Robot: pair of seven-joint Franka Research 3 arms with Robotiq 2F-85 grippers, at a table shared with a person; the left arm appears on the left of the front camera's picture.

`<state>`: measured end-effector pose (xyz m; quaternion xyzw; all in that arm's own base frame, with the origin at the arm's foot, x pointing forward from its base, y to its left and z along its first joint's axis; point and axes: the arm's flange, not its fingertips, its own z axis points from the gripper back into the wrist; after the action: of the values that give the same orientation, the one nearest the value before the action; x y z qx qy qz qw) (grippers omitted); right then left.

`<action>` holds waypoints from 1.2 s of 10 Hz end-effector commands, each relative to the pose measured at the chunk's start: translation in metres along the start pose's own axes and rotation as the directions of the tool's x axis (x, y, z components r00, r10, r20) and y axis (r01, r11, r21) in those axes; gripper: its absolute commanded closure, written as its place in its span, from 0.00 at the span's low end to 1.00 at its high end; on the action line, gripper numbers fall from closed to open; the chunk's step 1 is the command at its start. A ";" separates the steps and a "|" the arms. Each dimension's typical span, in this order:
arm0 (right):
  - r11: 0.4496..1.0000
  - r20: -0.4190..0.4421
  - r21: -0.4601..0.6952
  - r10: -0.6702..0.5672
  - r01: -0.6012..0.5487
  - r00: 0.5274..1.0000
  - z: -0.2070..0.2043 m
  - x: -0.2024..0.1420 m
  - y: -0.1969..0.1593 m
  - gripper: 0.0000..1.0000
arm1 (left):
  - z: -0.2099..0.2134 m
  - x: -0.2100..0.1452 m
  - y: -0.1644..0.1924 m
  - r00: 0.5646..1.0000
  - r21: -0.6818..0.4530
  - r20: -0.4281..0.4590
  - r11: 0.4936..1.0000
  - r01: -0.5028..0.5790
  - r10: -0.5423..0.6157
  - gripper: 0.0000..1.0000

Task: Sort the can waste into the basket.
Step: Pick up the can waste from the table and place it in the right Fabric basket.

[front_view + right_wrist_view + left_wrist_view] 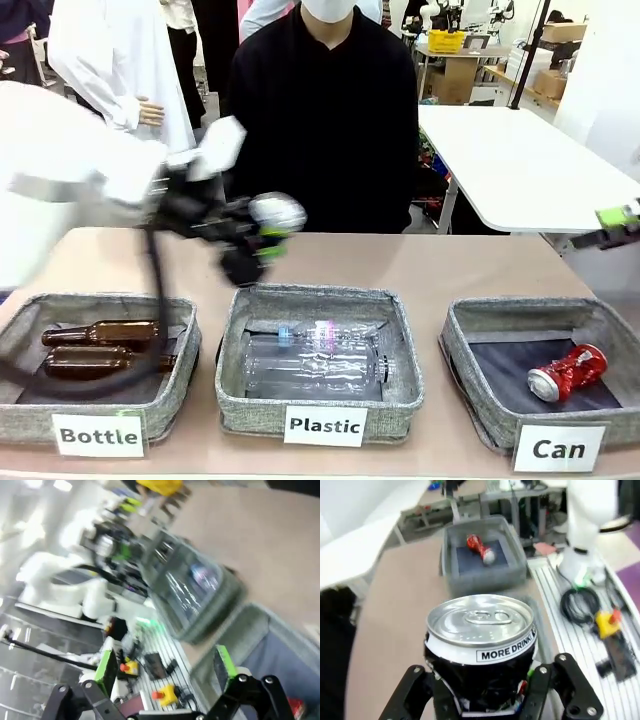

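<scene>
Two cans make up the waste here. One, the black can (481,645) with a silver top and a white band of print, sits clenched between the fingers of the left pincer (487,700), which grips its lower body from both sides; the top faces away from the wrist. In the front view this pincer (255,240) hangs blurred above the table (450,265), over the far edge of the middle basket (318,362), which is labelled "Plastic" and holds clear bottles (315,360).

Ahead of the left pincer's fingertips, well apart from them across bare tabletop, stands the grey basket (482,575) for cans. The red can (479,547), dented, lies on its side on the dark bottom. In the front view that basket (545,365) carries the label "Can" and the red can (568,372) lies tilted in it.

Off to the other side of the left pincer, the basket (95,365) labelled "Bottle" holds two brown bottles (105,347) lying side by side.

The right pincer (165,672) is released, its green-padded fingers spread wide with nothing between them; beyond them the view is blurred, with grey baskets sideways. A person in black (320,120) sits at the far side.
</scene>
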<state>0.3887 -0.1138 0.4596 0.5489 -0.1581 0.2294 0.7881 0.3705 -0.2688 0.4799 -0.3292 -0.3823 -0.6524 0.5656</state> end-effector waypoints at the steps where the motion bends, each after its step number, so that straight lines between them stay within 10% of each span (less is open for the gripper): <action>1: 0.975 -0.066 -0.215 -0.072 0.057 0.995 0.039 -0.032 0.030 0.00 | -0.079 0.050 0.045 1.000 0.052 0.005 0.999 0.005 -0.005 1.00; 4: 0.903 -0.046 -0.417 -0.135 0.104 0.990 0.123 -0.087 0.042 0.00 | -0.190 0.122 0.067 0.999 0.024 -0.026 0.999 -0.035 0.036 1.00; 8: 0.886 0.208 -0.419 -0.119 0.198 0.971 0.165 -0.142 0.041 0.00 | -0.349 0.162 0.090 0.994 -0.095 -0.067 0.991 -0.094 0.088 1.00; 10: 0.891 0.097 -0.421 -0.141 0.169 0.985 0.167 -0.138 0.048 0.00 | -0.403 0.184 0.087 0.994 -0.143 -0.087 0.987 -0.078 0.066 1.00; 12: 0.891 0.097 -0.421 -0.141 0.169 0.985 0.167 -0.138 0.048 0.00 | -0.347 0.132 0.061 0.994 -0.074 -0.077 0.994 -0.085 0.079 1.00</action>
<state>0.2475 -0.2837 0.4827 0.3832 -0.1921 0.1040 0.8975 0.4165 -0.6677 0.4287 -0.3425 -0.3158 -0.6559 0.5940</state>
